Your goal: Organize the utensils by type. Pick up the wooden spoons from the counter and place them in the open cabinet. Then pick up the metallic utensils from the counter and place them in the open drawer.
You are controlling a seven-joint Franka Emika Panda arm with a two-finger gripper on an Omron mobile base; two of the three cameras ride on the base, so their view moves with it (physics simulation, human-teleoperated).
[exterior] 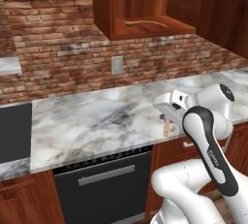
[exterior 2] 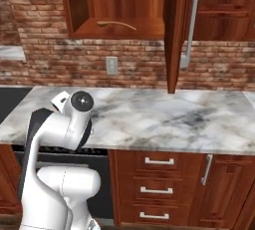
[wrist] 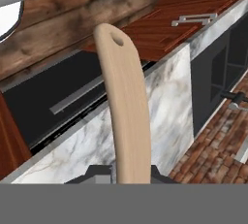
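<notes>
pale tan spoon, grey-veined white marble counter, red-brown brick wall.

The arm folds back low, its jaws apparently clamped nearly shut.

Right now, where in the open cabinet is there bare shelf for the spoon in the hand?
One wooden spoon already lies mid-shelf in the cabinet. Bare shelf to its right, toward the open door; a narrower strip by the left wall. The hand grips the pale spoon.
</notes>
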